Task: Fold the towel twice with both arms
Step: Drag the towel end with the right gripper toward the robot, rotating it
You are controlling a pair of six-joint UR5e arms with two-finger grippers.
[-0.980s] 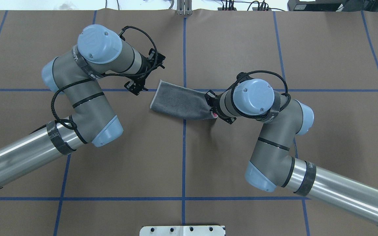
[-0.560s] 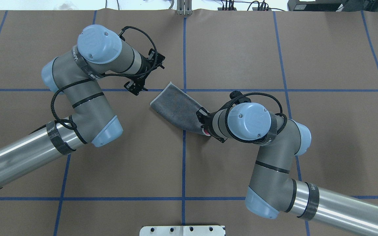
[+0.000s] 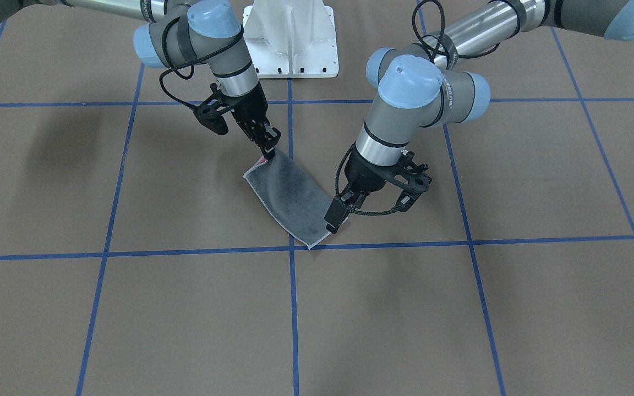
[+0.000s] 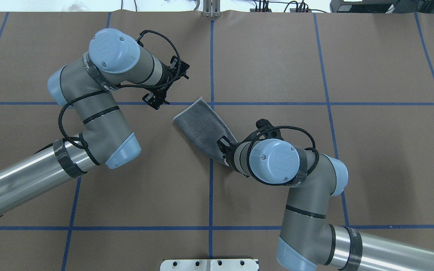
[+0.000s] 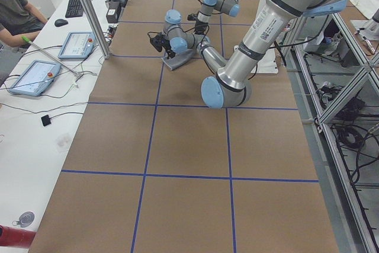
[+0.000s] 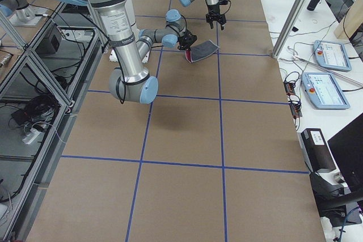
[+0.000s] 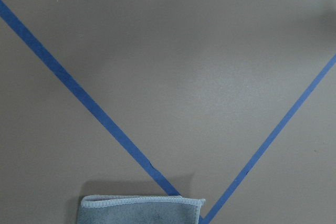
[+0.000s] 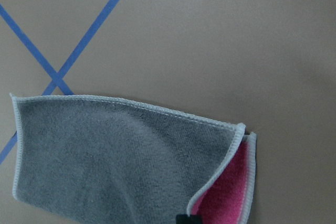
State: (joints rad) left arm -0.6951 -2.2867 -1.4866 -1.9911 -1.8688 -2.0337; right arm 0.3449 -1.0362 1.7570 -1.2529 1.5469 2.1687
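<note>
Grey-side-up towel (image 3: pixel 289 195), pink-showing corner in the right pincer (image 3: pixel 269 150), left pincer (image 3: pixel 337 218) beside the opposite end.

Folded grey towel (image 4: pixel 203 129), pink inside

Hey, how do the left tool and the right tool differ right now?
The right tool pinches a corner of the towel, where pink shows; the left tool holds nothing. The right tool is shut; the left tool looks open, hovering beside the towel's opposite end. Both are black, two-fingered and pointing down.
</note>
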